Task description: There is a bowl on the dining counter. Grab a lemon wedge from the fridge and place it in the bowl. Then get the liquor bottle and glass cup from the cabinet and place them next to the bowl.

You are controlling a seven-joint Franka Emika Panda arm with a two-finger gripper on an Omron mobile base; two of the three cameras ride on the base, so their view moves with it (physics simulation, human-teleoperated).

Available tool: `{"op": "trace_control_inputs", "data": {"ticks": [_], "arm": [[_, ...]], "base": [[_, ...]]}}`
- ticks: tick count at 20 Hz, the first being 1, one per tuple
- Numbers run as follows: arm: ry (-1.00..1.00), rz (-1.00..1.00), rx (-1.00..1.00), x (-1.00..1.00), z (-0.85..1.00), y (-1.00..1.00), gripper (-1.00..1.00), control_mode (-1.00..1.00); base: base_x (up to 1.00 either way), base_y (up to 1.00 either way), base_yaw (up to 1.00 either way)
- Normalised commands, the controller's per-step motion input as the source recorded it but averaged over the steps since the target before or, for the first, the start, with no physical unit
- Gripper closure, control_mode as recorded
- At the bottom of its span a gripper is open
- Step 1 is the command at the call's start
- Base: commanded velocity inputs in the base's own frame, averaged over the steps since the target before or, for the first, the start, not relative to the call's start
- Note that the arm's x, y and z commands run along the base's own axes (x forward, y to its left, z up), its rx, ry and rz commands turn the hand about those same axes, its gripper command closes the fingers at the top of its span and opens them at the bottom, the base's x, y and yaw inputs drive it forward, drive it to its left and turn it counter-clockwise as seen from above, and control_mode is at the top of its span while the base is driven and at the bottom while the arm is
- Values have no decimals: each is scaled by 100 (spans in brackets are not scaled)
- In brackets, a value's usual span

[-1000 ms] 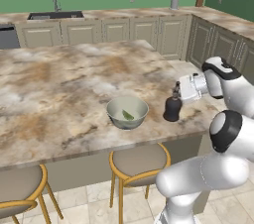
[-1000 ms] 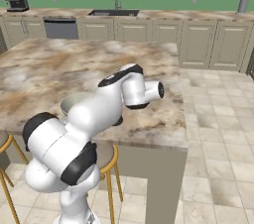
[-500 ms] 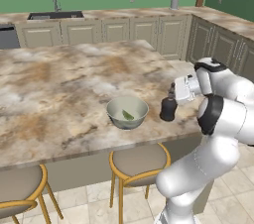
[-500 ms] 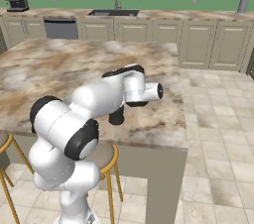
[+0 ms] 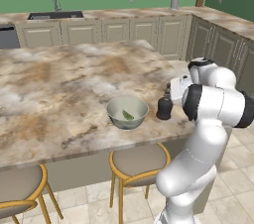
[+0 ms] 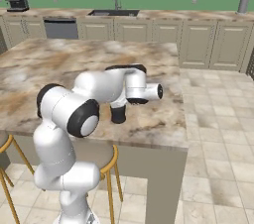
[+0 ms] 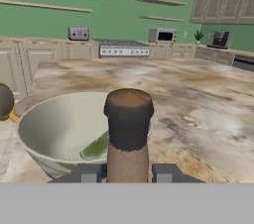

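Gripper (image 7: 128, 172) is clamped on the bottle (image 5: 164, 107): in the hand view its neck and dark cap (image 7: 128, 110) rise right between the two fingertips (image 7: 88, 173), one on each side of the neck. The bottle stands upright on the counter (image 5: 59, 84), near the front edge, just beside the bowl (image 5: 127, 112) on its right in the left base view, not touching it as far as that view shows. The bowl sits on the counter with a green lemon wedge (image 5: 128, 115) inside, lying on the bottom; in the hand view the wedge (image 7: 95, 146) shows just left of the bottle neck, the bowl (image 7: 54, 129) right behind the bottle. In the right base view the arm's forearm covers most of the bottle; only its dark base (image 6: 118, 114) shows on the counter (image 6: 59, 64). Two stools (image 5: 139, 161) stand under the counter's front edge, below the bowl and to the left.
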Motion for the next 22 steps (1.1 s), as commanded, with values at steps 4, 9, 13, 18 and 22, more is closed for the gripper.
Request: {"op": "trace_control_inputs", "data": {"ticks": [4, 9, 13, 18, 22], "arm": [[0, 0, 0, 28, -23, 0, 100, -100], [0, 0, 0, 22, -22, 0, 100, -100], [0, 0, 0, 18, -23, 0, 100, -100], [0, 0, 0, 22, -19, 0, 100, -100], [0, 0, 0, 22, -18, 1, 100, -100]], "base": [[0, 0, 0], [0, 0, 0], [0, 0, 0], [0, 0, 0], [0, 0, 0]]}}
